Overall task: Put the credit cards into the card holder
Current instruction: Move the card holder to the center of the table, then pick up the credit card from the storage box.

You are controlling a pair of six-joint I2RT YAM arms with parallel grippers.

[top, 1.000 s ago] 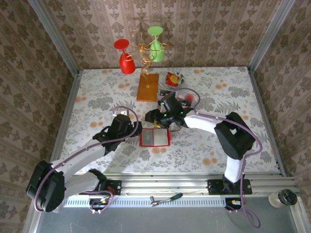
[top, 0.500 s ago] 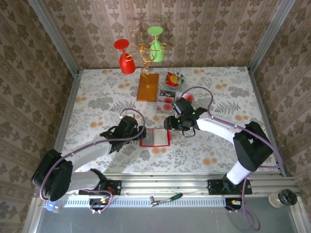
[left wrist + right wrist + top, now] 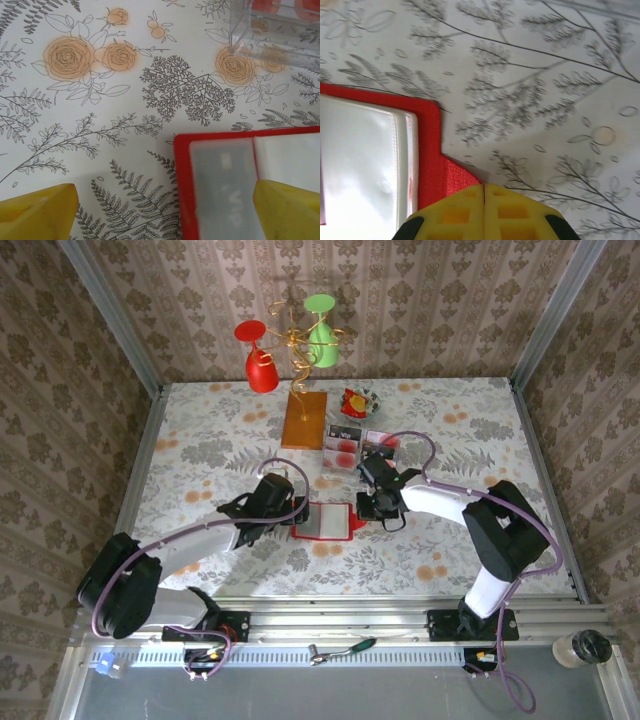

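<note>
One card holder (image 3: 322, 521): flat, bright red border, frosted clear window pocket, lying at the centre of the table (image 3: 200, 440). Left end effector (image 3: 165, 215) released, fingers straddling the holder's 9 o'clock edge. Right end effector (image 3: 484, 200) clenched on its raised red corner flap at 3 o'clock. Cards (image 3: 345, 448) at the holder's 12 o'clock.

card holder (image 3: 322, 521) lies between left claw (image 3: 296, 519) and right claw (image 3: 362, 514); credit cards (image 3: 346, 450) behind it.

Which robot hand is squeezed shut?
The right gripper: its yellow fingers press together at a corner of the red card holder. The left gripper is spread wide.
</note>
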